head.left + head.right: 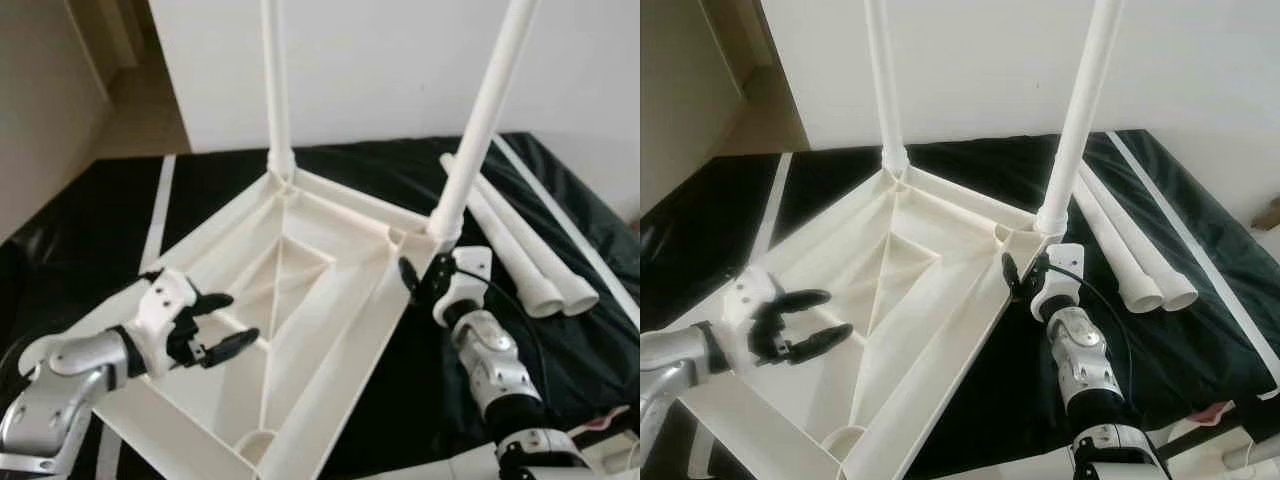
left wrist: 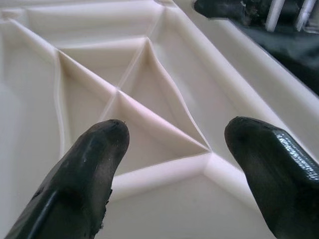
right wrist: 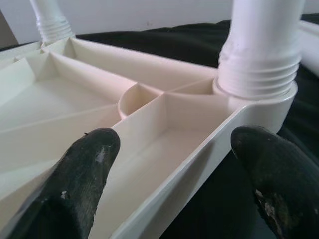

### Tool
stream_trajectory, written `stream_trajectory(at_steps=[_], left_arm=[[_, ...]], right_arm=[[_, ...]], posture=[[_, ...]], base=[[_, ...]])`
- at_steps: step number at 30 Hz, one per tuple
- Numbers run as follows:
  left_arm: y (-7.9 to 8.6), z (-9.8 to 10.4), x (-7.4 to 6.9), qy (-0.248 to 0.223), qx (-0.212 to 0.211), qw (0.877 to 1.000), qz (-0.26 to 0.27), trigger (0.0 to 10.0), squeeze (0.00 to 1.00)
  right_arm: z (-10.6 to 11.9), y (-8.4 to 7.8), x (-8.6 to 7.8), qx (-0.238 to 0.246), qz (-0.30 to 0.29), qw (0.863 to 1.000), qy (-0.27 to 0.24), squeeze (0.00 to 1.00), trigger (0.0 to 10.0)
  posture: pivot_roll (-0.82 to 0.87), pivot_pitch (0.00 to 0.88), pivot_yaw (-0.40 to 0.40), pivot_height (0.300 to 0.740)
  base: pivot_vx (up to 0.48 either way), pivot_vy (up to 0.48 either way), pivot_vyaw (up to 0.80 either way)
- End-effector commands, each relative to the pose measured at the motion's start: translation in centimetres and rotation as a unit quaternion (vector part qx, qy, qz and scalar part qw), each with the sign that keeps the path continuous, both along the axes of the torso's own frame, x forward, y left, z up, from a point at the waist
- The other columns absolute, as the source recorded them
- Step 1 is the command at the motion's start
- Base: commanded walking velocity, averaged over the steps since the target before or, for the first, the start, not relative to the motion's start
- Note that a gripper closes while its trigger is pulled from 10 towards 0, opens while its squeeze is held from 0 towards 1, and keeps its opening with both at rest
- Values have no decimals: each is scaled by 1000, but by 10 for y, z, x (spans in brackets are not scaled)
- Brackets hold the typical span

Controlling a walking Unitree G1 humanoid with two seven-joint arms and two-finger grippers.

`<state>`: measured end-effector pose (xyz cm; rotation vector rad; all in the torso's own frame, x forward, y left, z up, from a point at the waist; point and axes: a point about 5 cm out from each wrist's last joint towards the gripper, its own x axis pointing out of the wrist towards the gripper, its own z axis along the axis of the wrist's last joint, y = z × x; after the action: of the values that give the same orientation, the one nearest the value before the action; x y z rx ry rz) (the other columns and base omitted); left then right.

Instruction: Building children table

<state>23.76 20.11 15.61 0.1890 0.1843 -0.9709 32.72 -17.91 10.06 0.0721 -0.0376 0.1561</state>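
A cream plastic tabletop lies upside down on a black mat, its ribbed underside up. Two white legs stand screwed into its far corners: one at the back, one at the right. My left gripper hovers open over the near-left part of the underside, nothing between its fingers. My right gripper is open at the right corner, straddling the tabletop's rim just below the right leg's threaded base.
Two loose white legs lie on the black mat to the right of the tabletop. A white wall stands behind. A doorway and bare floor show at the far left.
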Motion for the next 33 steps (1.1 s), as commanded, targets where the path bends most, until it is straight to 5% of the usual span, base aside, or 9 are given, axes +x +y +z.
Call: stream_trajectory(at_steps=[1, 16, 22, 33], left_arm=[[-1, 2, -11, 1, -20, 999, -37, 10000, 0], [4, -1, -47, -6, 21, 985, -172, 10000, 0], [21, -6, -53, 14, 86, 981, -173, 10000, 0], [31, -5, -61, 15, 102, 980, -167, 10000, 0]], right_arm=[[1, -7, -8, 6, -9, 1000, -15, 0, 10000], [-1, -16, -36, 1, -8, 1000, -22, 0, 10000], [1, -19, -38, -5, -7, 1000, -18, 0, 10000], [1, -23, -41, -11, -7, 1000, -11, 0, 10000]], posture=[[64, 0, -10, 740], [69, 0, -25, 740], [78, 1, -29, 740], [90, 14, -35, 740]], base=[[0, 0, 0], [0, 0, 0], [0, 0, 0], [0, 0, 0]])
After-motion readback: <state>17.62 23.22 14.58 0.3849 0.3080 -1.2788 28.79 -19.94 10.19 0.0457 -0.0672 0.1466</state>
